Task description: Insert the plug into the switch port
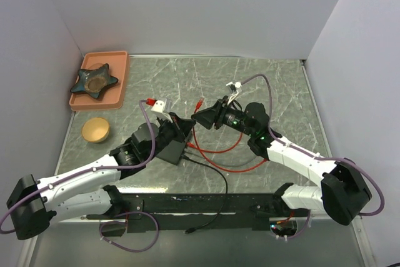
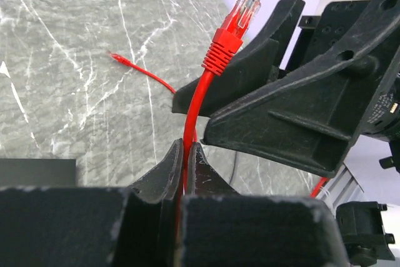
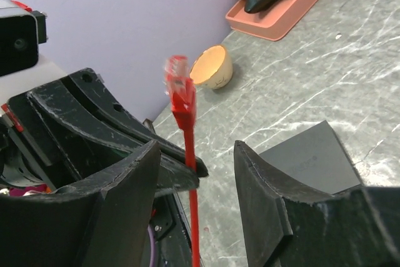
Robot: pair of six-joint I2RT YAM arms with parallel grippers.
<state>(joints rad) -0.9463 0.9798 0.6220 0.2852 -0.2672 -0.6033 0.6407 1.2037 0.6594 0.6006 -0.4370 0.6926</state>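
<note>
A red cable lies looped on the table, and its clear-tipped plug stands up above my left gripper. That gripper is shut on the cable just below the plug. My right gripper is open, and the cable and plug rise between its fingers without touching them. In the top view the two grippers meet tip to tip above the table's middle. The flat black box lies under the left gripper, with a corner of the box in the right wrist view. Its switch port is hidden.
The cable's other end lies loose on the table. An orange tray with a dark star-shaped dish sits at the back left, a small tan bowl in front of it. A thin black wire runs from the box toward the near edge.
</note>
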